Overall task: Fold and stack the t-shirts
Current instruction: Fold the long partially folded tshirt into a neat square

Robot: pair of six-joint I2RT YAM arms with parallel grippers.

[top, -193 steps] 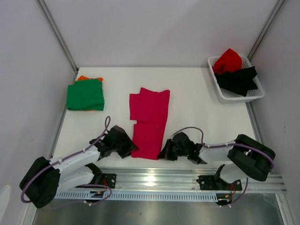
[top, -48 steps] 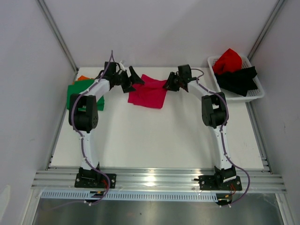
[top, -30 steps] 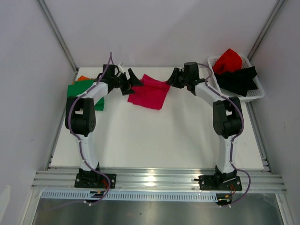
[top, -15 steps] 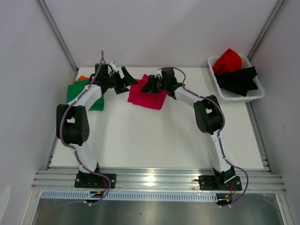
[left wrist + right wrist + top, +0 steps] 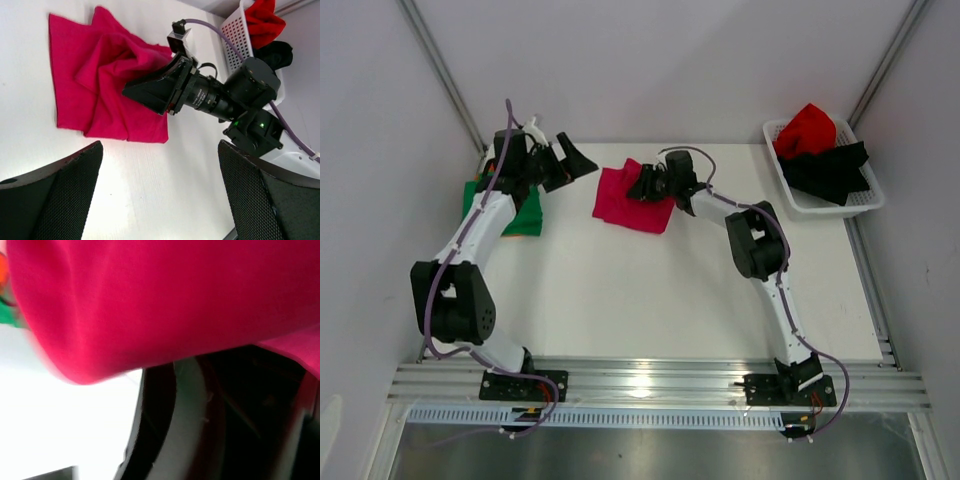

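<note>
**Right arm on the folded magenta shirt, left arm open over the green one**

The magenta-pink soft cloth t-shirt (image 5: 623, 207) lies folded into a small, rumpled rectangle on the white table (image 5: 620, 300), at the far side and near the middle. The right gripper (image 5: 642, 185) reaches in from the right and rests on the shirt's upper right part, its black wedge-shaped fingers pointing left, with a raised ridge of cloth bunched against them. In the right wrist view, blurred magenta cloth fills the upper part of the picture, right against the camera. Whether the fingers pinch the cloth or only press on it cannot be told.

The left gripper (image 5: 159, 146) is at the far left, its two black textured fingers spread wide and holding nothing. It points toward the magenta shirt and stands apart from it. The folded green cloth t-shirt (image 5: 525, 215) lies under the left arm at the table's far left edge, well apart from the magenta one.

At the far right corner, the white plastic lattice basket (image 5: 820, 208) holds a crumpled red cloth t-shirt (image 5: 807, 128) and a black cloth t-shirt (image 5: 830, 170), the black one hanging over the rim.
</note>
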